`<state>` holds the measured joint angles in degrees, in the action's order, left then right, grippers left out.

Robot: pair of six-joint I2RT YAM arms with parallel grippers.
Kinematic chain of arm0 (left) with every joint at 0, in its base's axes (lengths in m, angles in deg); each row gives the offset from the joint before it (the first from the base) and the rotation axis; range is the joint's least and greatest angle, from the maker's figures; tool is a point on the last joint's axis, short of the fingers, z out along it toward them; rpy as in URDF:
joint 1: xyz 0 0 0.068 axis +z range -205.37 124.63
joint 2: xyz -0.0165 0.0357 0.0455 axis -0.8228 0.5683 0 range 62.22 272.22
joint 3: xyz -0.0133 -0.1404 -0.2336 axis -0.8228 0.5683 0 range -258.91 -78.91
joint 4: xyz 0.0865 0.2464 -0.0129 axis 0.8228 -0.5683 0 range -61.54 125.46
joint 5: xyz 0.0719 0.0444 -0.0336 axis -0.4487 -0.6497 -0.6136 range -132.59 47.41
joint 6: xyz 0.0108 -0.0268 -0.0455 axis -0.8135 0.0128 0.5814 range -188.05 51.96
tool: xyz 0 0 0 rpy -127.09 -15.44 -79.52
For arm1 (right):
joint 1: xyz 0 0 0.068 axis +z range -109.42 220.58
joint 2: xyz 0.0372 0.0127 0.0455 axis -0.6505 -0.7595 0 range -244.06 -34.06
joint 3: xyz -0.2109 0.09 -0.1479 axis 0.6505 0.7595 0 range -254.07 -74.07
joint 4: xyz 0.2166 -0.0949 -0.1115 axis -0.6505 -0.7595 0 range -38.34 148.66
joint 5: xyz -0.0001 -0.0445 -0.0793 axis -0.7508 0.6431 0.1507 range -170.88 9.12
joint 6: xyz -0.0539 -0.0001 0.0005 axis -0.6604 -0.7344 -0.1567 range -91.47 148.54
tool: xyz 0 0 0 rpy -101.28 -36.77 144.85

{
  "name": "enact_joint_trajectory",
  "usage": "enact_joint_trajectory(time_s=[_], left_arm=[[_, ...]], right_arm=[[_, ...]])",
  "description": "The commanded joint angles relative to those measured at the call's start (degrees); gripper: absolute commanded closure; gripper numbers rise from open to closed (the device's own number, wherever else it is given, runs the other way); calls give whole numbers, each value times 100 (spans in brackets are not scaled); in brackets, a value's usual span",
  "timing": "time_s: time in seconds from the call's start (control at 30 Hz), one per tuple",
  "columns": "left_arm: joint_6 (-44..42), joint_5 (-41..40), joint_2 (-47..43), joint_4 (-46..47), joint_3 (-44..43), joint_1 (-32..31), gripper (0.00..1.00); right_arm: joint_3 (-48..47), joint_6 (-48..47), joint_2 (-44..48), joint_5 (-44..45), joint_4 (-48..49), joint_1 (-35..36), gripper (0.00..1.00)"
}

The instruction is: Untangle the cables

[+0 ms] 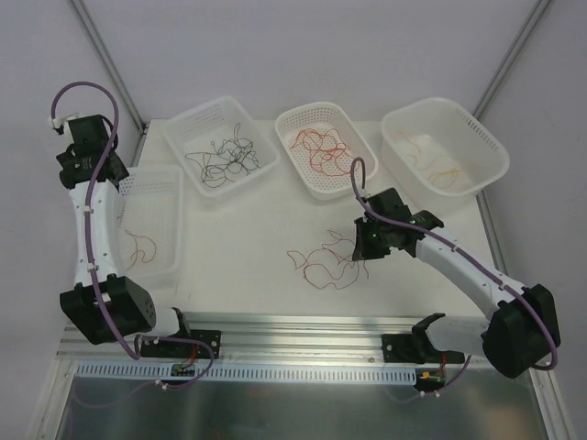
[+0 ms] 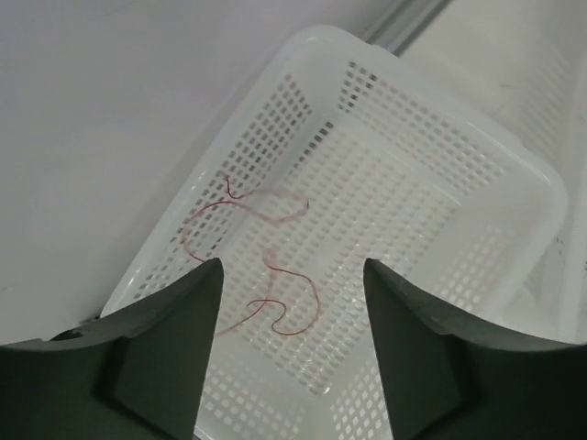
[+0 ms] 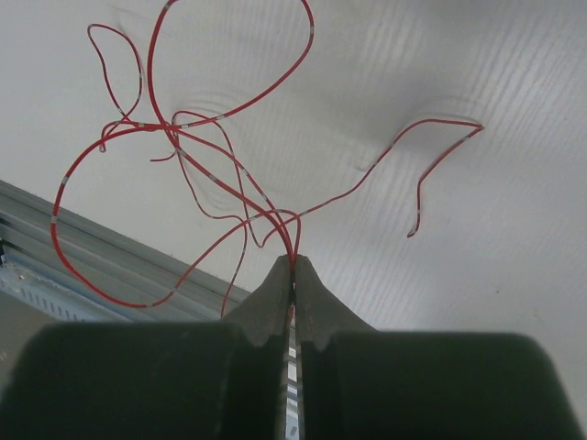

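- Right end effector (image 3: 293, 271) is clamped on red cables (image 3: 183, 137) in the tangle on the counter (image 1: 257, 238); best lifted slowly, so that a single strand slides free.
- Left end effector (image 2: 292, 275) hangs spread and empty over a basket (image 2: 431, 110).

White table (image 1: 257, 247), matte and faintly ribbed, under soft even light with only pale shadows. Behind it, plain white wall panels (image 1: 303, 46), framed by two slanting grey metal struts (image 1: 105, 60). Along the near edge, a silver rail (image 1: 303, 325), then a slotted white strip (image 1: 303, 373) and, lowest, a dull grey metal sheet (image 1: 303, 412).
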<state>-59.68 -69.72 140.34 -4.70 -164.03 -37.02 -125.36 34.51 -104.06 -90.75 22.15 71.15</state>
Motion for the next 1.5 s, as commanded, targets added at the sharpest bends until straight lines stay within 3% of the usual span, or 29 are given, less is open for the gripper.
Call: enact_joint_trajectory(time_s=[0.0,0.03,0.17,0.47,0.67,0.93,1.13,1.47], left_arm=[[421,1366,-473,140,74,-33,36],[473,1900,-648,140,196,-33,24],[588,2938,-1201,140,627,-366,6],[1228,4936,-1810,649,2174,-2747,7],[2432,4648,-1705,1543,2790,-4371,7],[3584,4331,-959,2205,2905,-5429,10],[3585,4217,-440,2557,2852,-6070,11],[3093,4164,141,2873,2905,-6519,11]], right_arm=[[-224,96,-163,3,214,221,98],[-293,97,-224,11,241,343,98],[-513,140,-444,82,338,582,98],[-927,9,-717,20,522,881,98],[-927,114,-752,99,663,1065,98],[-1041,237,-752,327,707,1390,98],[-1015,474,-603,266,865,1461,98],[-945,580,-32,134,1058,1470,99]])
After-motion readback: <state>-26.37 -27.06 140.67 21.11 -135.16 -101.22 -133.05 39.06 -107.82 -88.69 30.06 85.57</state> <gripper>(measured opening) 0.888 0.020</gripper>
